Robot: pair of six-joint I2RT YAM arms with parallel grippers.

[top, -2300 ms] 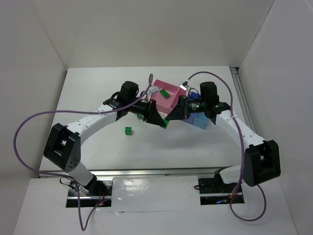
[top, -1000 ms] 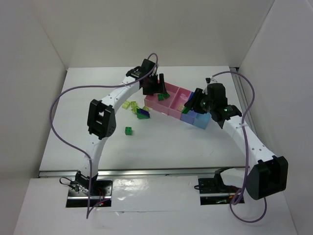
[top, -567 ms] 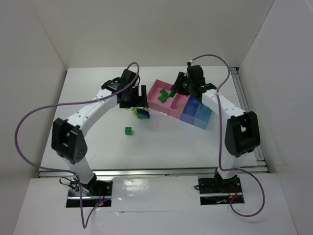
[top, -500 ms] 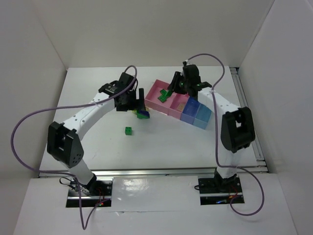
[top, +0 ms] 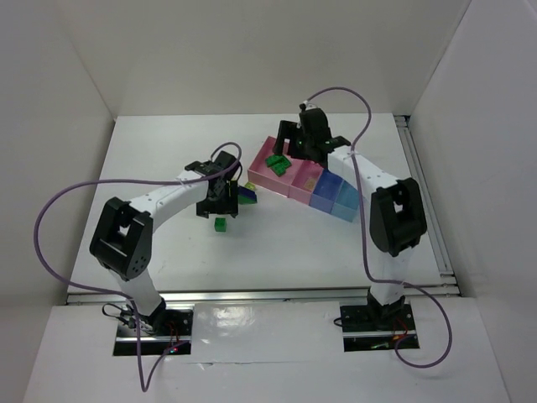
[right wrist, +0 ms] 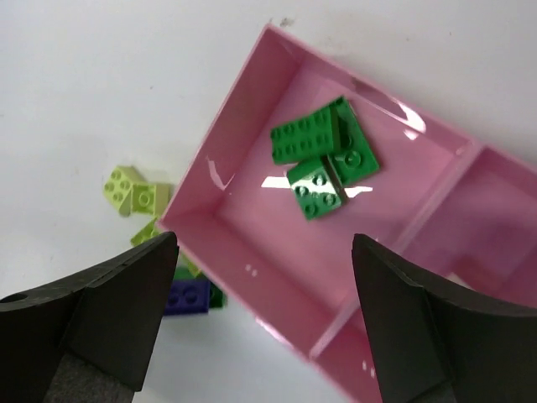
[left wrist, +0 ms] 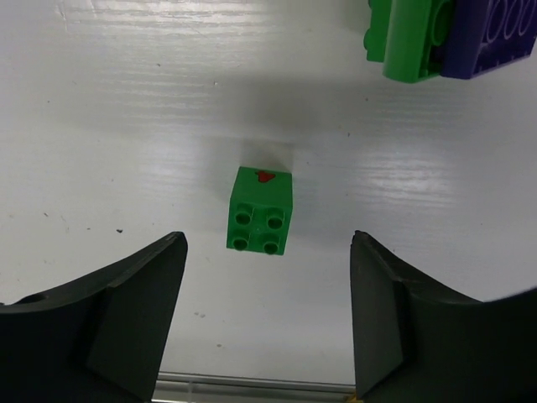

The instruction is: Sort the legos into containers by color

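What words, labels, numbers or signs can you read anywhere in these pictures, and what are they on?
None can be read.
The lone green brick bears a small red mark, too small to make out.
The pink tray shows no print.

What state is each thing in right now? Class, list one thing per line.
Left end effector: open, empty, over the lone green brick.
Right end effector: open, empty, over the pink tray.
Lone green brick: on the table, not held.
Green bricks: lying piled in the pink tray.
Yellow-green bricks: on the table beside the tray.
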